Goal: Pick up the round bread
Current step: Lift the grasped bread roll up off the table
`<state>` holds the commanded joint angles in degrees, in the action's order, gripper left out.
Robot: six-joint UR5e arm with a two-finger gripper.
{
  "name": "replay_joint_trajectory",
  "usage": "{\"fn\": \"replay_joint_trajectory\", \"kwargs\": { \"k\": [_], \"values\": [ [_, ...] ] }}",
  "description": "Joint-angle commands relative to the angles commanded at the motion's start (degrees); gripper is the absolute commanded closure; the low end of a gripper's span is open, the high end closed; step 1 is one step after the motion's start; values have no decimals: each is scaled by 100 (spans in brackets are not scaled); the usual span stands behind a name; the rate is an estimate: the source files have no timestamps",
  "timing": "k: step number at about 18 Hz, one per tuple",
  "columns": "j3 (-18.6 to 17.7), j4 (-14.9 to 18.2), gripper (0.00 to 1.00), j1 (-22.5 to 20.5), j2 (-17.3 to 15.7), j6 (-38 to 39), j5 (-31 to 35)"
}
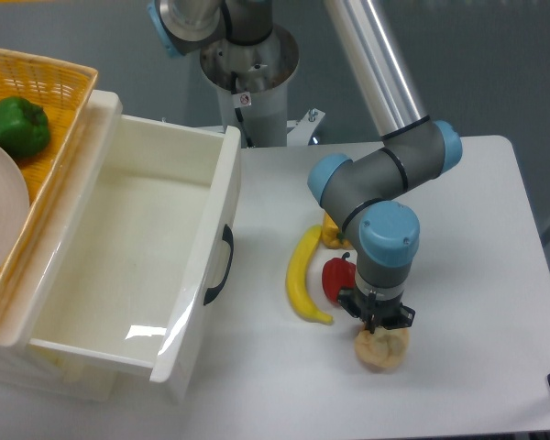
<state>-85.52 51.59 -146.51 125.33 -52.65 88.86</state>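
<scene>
You see a banana (pixel 302 282) beside a red pepper (pixel 337 278), a yellow pepper (pixel 330 234) at its twelve o'clock, and a white drawer (pixel 128 266) at nine.

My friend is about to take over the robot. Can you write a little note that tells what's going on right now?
Tool: down on top of the round bread; its fingers are hidden, so I can't tell if it is gripping.
Round bread: on the table, near the front edge, right of the banana and just below the red pepper.
Done: arm brought down onto the bread.
Left: make sure of the grip, then lift the bread.
</scene>
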Motion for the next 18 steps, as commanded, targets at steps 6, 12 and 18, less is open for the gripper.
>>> {"fn": "replay_joint_trajectory", "kwargs": {
  "k": [6,12,18],
  "values": [
    [298,192,100,-149,-35,-472,-70],
    [1080,1606,100,-290,-35,-1651,-35],
    [1714,2618,100,-483,26,-2486,157]
  ]
}}
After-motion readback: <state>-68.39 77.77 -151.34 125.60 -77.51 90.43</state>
